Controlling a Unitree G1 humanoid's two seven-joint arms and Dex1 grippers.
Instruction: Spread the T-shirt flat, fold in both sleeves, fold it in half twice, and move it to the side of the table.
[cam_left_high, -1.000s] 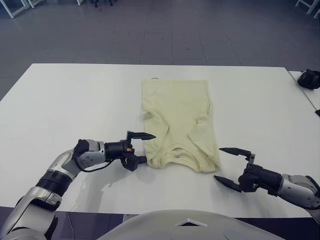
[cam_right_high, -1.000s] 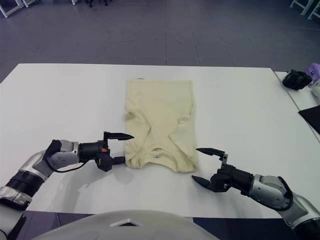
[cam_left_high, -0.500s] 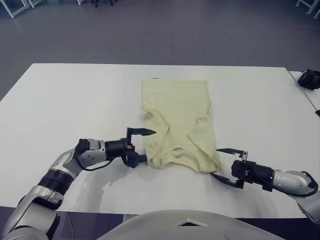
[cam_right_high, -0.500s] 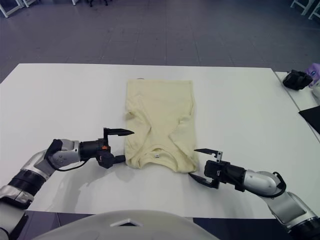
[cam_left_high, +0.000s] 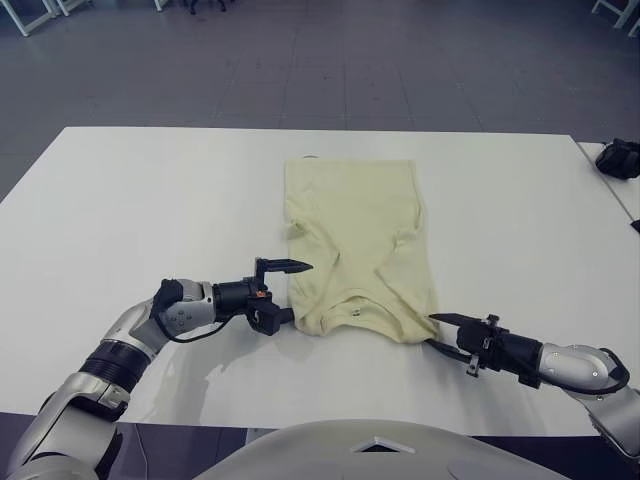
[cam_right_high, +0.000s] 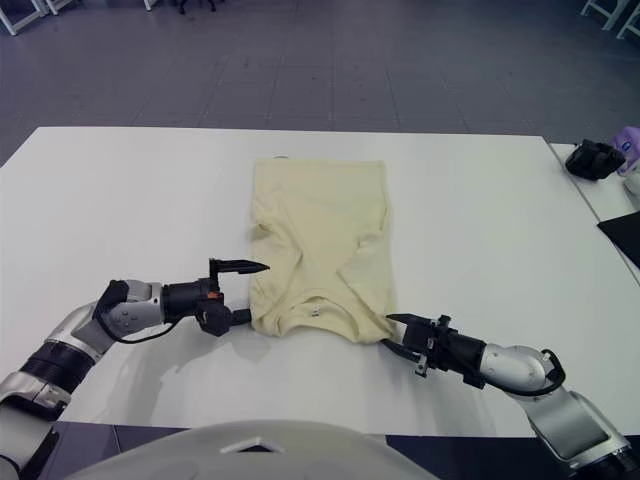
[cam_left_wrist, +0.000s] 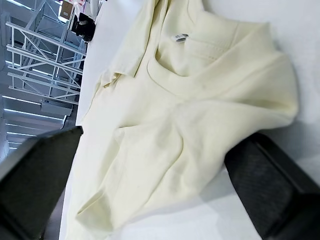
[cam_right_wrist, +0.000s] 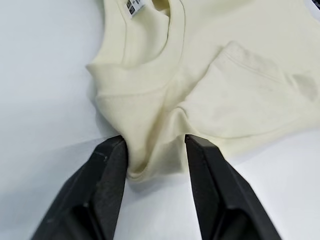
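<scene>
A pale yellow T-shirt (cam_left_high: 355, 235) lies lengthwise on the middle of the white table (cam_left_high: 140, 200), sleeves folded in and collar toward me. My left gripper (cam_left_high: 298, 292) is open at the shirt's near left corner, one finger above the cloth edge and one low on the table. In the left wrist view its dark fingers (cam_left_wrist: 35, 180) frame the collar end of the T-shirt (cam_left_wrist: 200, 100). My right gripper (cam_left_high: 432, 331) sits at the near right corner. In the right wrist view its fingers (cam_right_wrist: 105, 175) press both sides of that bunched corner of the T-shirt (cam_right_wrist: 210, 75).
A black object (cam_left_high: 620, 158) rests on a neighbouring surface at the far right. Wide bare tabletop lies to the left and right of the shirt. The table's near edge runs just below both grippers.
My right gripper has lowered and turned at the shirt's near right corner and its fingers have narrowed around the cloth. The left gripper has hardly moved.
</scene>
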